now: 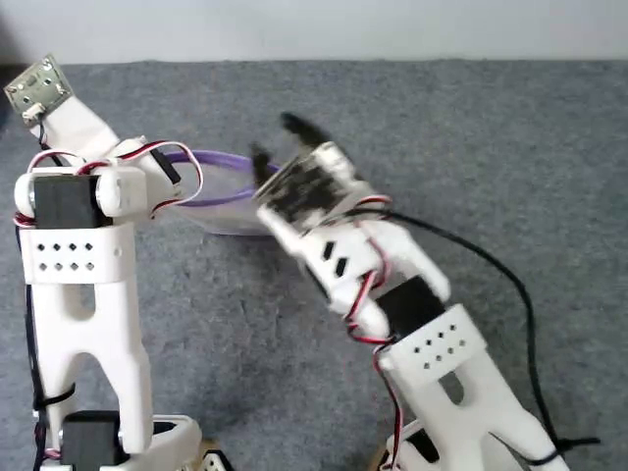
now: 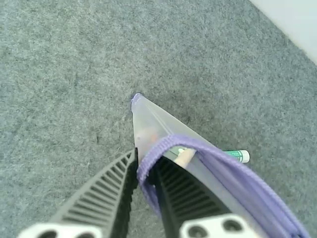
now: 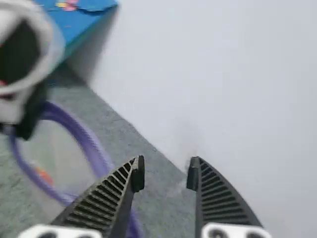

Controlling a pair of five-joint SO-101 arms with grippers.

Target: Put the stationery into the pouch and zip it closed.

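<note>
The translucent pouch with a purple zip edge is held up over the grey carpet between the two arms. My left gripper is shut on the purple edge near the pouch's corner and holds that edge up. Inside the pouch I see a beige piece; a green pen with a white end lies outside, on the carpet. My right gripper is open with nothing between its fingers. It hangs tilted above the pouch's far end. In the right wrist view the pouch's mouth gapes wide, with an orange item inside.
Grey carpet covers the table, ending at a pale wall behind. A blue object stands by the wall. The left arm's white body sits close to the pouch's mouth. A black cable trails from the right arm.
</note>
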